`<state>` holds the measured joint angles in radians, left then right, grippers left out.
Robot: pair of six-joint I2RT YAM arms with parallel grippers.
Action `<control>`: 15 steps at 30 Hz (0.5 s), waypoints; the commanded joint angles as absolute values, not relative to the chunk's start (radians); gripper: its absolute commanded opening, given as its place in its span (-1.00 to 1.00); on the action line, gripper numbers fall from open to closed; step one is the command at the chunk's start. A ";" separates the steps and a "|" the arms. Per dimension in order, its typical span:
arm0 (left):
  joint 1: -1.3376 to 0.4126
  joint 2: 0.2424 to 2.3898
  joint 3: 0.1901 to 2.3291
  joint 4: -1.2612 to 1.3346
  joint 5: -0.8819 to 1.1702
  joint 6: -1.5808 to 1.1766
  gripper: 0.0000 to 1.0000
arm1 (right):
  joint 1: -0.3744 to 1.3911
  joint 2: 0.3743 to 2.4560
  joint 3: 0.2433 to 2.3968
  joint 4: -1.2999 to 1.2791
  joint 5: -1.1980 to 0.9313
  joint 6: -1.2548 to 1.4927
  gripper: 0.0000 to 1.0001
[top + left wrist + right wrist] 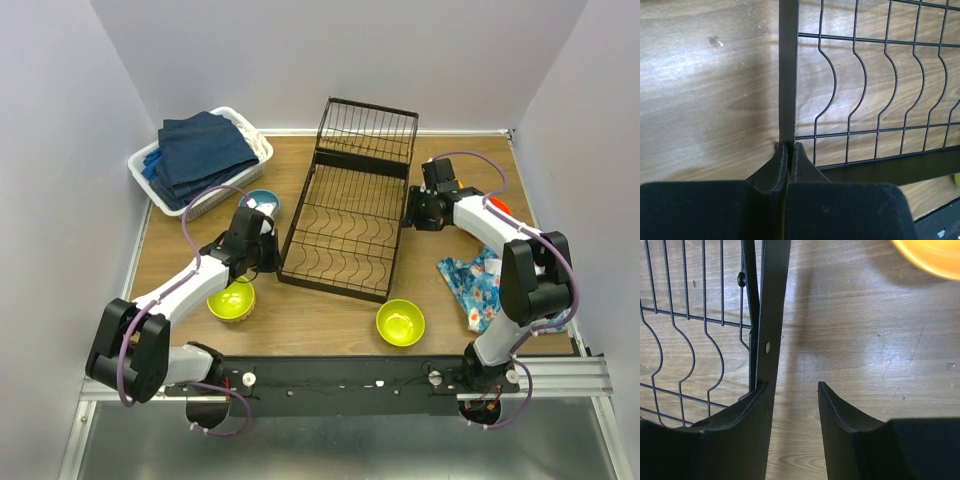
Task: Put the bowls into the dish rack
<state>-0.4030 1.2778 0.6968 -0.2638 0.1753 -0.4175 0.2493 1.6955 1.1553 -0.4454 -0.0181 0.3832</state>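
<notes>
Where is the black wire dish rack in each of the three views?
Top external: black wire dish rack at centre.
Left wrist: it fills the right half, upper part.
Right wrist: it is on the left side.
Shared landmark: wooden table.

Overall light: bright, even, from overhead.
Shadows: soft and short; the dish rack (350, 215) threw a faint one on the desk (330, 320) toward its near edge.
Glare: a pale sheen lay on the wood in the left wrist view; the orange-yellow bowl (935, 255) looked washed out.
Focus: top view crisp; close up, the left gripper (788, 146) and right gripper (792, 387) were black, soft-edged, nearly featureless.
</notes>
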 commanded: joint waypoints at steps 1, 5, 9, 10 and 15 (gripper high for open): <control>-0.454 1.243 0.664 -0.264 0.290 -0.552 -1.00 | 0.279 1.715 1.193 -0.445 -0.006 0.416 0.01; -0.471 1.246 0.676 -0.265 0.291 -0.566 -1.00 | 0.281 1.684 1.229 -0.504 0.044 0.414 -0.06; -0.489 1.262 0.702 -0.262 0.288 -0.586 -1.00 | 0.279 1.631 1.246 -0.546 0.051 0.419 0.09; -0.494 1.267 0.709 -0.262 0.284 -0.591 -1.00 | 0.279 1.618 1.238 -0.551 0.042 0.420 0.17; -0.505 1.305 0.771 -0.362 0.152 -0.640 -1.00 | 0.279 1.606 1.184 -0.532 0.020 0.433 0.33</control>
